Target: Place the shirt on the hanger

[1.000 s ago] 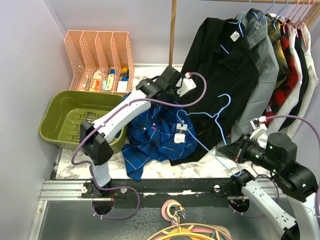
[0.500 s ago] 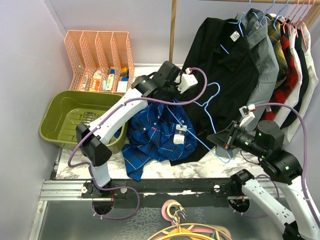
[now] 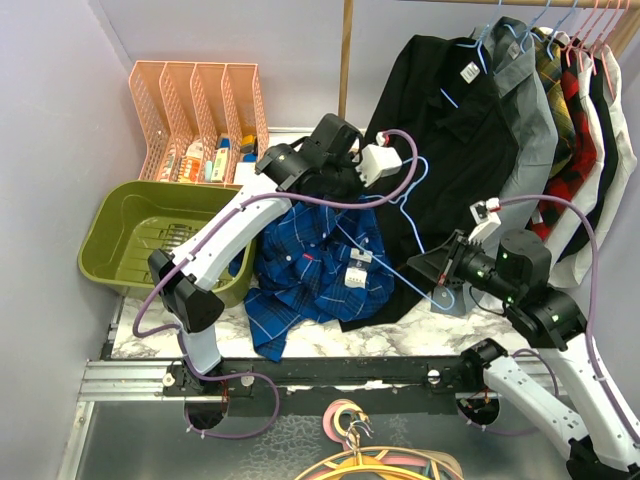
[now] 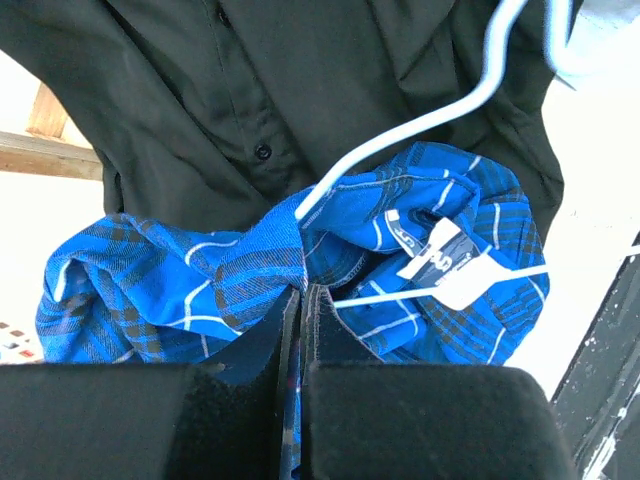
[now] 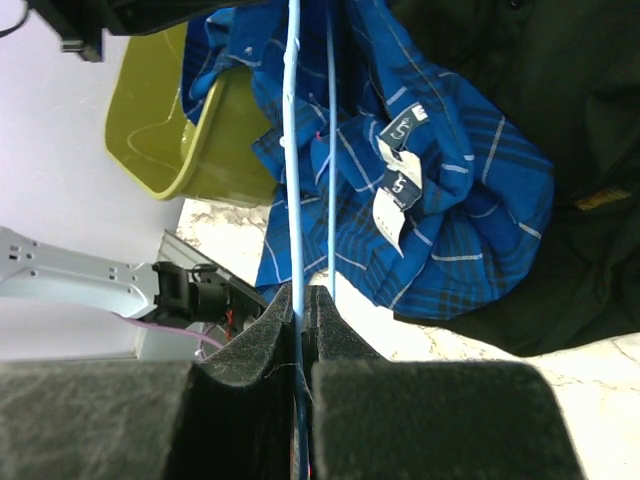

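Left arm reaches forward over the table [image 3: 400, 338], wrist bent downward; left pincer [image 4: 302, 300] clamped on a fold of the shirt [image 3: 305, 268], heaped mid-table; right arm elbow-raised, right pincer [image 5: 302, 298] gripping the hanger [image 5: 292, 150], one end entering the shirt's folds.

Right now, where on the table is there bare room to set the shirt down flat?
Little. Bare table shows only as a front strip between the shirt and the rail, and the corner before the green bin. The middle is crowded: hanger, black shirt, left tool and right tool.
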`<action>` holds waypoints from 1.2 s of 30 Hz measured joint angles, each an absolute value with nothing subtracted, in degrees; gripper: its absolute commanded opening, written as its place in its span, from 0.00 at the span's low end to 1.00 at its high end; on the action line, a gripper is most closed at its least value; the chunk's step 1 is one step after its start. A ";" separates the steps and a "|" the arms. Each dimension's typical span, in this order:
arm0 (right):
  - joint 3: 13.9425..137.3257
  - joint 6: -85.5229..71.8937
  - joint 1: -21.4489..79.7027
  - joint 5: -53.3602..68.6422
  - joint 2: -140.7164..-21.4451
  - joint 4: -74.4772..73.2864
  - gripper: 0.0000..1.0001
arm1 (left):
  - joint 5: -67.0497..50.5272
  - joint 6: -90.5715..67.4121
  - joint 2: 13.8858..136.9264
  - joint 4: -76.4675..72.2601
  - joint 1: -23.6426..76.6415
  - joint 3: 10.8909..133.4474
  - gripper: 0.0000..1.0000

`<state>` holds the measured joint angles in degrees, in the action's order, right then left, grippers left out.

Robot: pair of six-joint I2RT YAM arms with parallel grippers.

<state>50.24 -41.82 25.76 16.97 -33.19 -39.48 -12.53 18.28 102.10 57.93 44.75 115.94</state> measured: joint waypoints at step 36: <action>47.57 -40.34 26.59 14.70 -52.25 -5.89 0.01 | -5.67 18.94 101.82 51.03 44.73 125.08 0.00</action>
<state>47.57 -40.34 26.59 14.70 -52.25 -5.89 -5.67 18.94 101.82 51.03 44.73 125.08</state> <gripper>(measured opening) 0.029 0.019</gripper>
